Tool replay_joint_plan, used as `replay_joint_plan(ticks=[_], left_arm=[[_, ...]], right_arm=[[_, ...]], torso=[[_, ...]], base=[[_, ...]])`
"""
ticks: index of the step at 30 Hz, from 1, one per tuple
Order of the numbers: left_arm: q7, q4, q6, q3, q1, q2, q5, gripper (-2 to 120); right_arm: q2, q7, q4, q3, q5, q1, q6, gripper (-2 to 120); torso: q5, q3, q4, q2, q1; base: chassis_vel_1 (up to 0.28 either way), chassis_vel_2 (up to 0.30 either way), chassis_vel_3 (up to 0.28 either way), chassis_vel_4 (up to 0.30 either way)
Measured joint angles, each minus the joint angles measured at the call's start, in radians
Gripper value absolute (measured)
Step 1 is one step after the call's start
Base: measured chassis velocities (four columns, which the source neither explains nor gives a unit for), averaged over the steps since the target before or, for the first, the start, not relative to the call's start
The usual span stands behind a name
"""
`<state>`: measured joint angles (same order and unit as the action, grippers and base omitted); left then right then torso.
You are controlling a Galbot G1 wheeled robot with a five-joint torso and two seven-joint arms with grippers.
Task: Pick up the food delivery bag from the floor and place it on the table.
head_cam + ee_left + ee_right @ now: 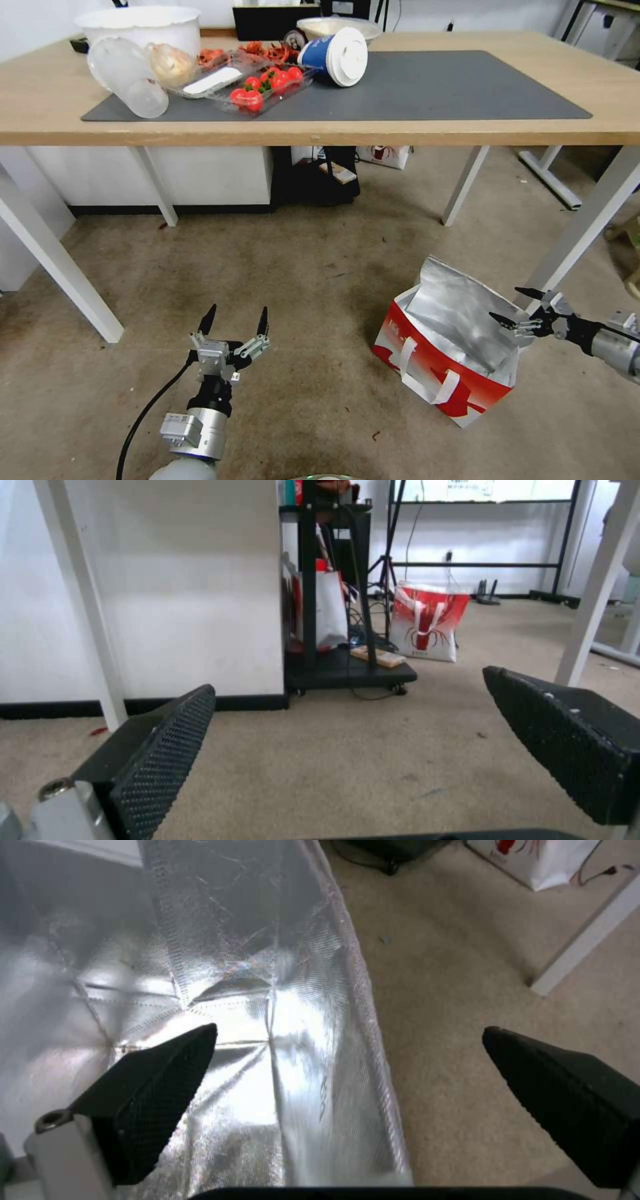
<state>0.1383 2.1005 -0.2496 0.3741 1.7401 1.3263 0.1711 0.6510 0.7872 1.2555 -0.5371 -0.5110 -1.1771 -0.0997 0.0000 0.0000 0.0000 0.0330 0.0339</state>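
The food delivery bag (437, 357) stands open on the floor (300, 280) at the right, red and white outside, silver foil lining (233, 965) showing, white handles hanging down its near side. My right gripper (508, 304) is open at the bag's right rim. In the right wrist view that gripper (350, 1030) straddles the rim, one finger over the foil and the other over carpet. My left gripper (237, 313) hovers open and empty above the carpet, well left of the bag. The table (467, 130) with its dark grey mat (433, 87) stands beyond.
Cups, a white bucket (140, 27) and trays of tomatoes (267, 83) crowd the mat's left end. White table legs (580, 227) rise just behind the bag. A black cart (333, 665) and another red-and-white bag (427, 625) sit under the table's far side.
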Motion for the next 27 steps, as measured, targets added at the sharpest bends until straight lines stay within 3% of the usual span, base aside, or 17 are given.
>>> replay_joint_plan(ticks=[7, 21, 27], left_arm=[[0.005, -0.005, -0.005, 0.004, 0.006, 0.011, -0.005, 100], [0.011, -0.007, -0.006, 0.009, 0.009, 0.014, -0.009, 100], [0.014, -0.007, -0.013, 0.011, 0.01, 0.014, -0.009, 100]], right_arm=[[0.023, 0.046, -0.073, 0.068, 0.005, 0.086, 0.026, 100], [0.058, 0.061, -0.122, 0.101, 0.037, 0.124, 0.051, 100], [0.061, 0.054, -0.126, 0.1, 0.033, 0.12, 0.061, 78]], torso=[[0.0, 0.0, 0.0001, 0.0, 0.0], [0.0, 0.0, 0.0, 0.001, 0.0], [0.0, 0.0, -0.0001, 0.001, 0.0]], base=[[0.0, 0.0, 0.0, 0.0], [0.0, 0.0, 0.0, 0.0], [0.0, 0.0, 0.0, 0.0]])
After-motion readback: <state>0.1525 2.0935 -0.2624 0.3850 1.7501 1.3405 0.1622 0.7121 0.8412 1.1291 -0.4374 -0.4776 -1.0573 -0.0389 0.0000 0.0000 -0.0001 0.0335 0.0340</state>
